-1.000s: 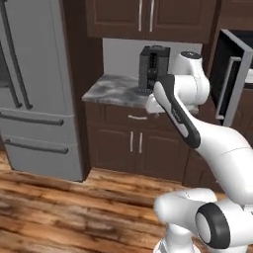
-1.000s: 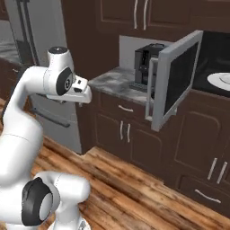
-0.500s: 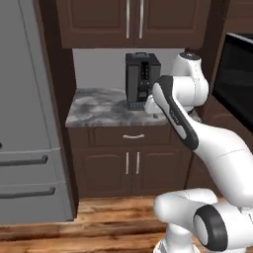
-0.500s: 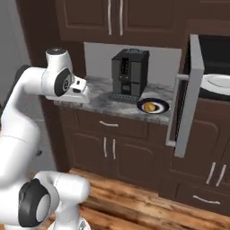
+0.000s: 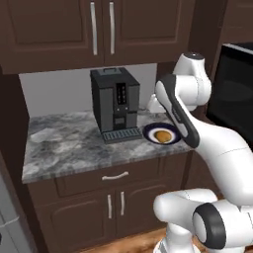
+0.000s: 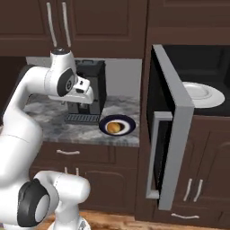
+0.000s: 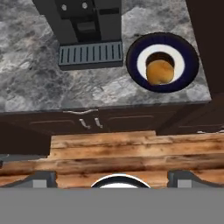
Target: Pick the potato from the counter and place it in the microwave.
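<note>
The worktop (image 5: 69, 148) is a grey stone slab veined in white, smooth and flat, set on dark brown cabinets with thin silver handles. It makes a steady, level resting place for what stands on it. Toward the back sits the coffee machine (image 5: 114, 105), a boxy black block with a ribbed drip tray at its foot, pushed against the wall and so clear of the front edge.

At about 3 o'clock from the machine, just beside its drip tray, lies a round plate (image 7: 186, 50) with a dark blue rim and a white centre. The potato (image 7: 159, 71) rests in the middle of it, a small rounded golden-brown lump with a matte skin. Sitting in the plate's shallow well probably keeps it from rolling, and nothing covers it, so it looks open to a grasp from above.

The arm is raised over the floor in front of the worktop with the hand (image 6: 83, 92) high, well apart from the potato, likely so the camera looks down on the whole plate. The fingers (image 7: 41, 179) show as two dark tips set wide apart with nothing between them.

At 3 o'clock from the plate stands the microwave (image 6: 197, 67), a black-walled cavity in the cabinetry. Its flat grey door (image 6: 173, 130) is swung open toward the room and a plain white plate (image 6: 202, 94) lies inside, ready to receive the potato.
</note>
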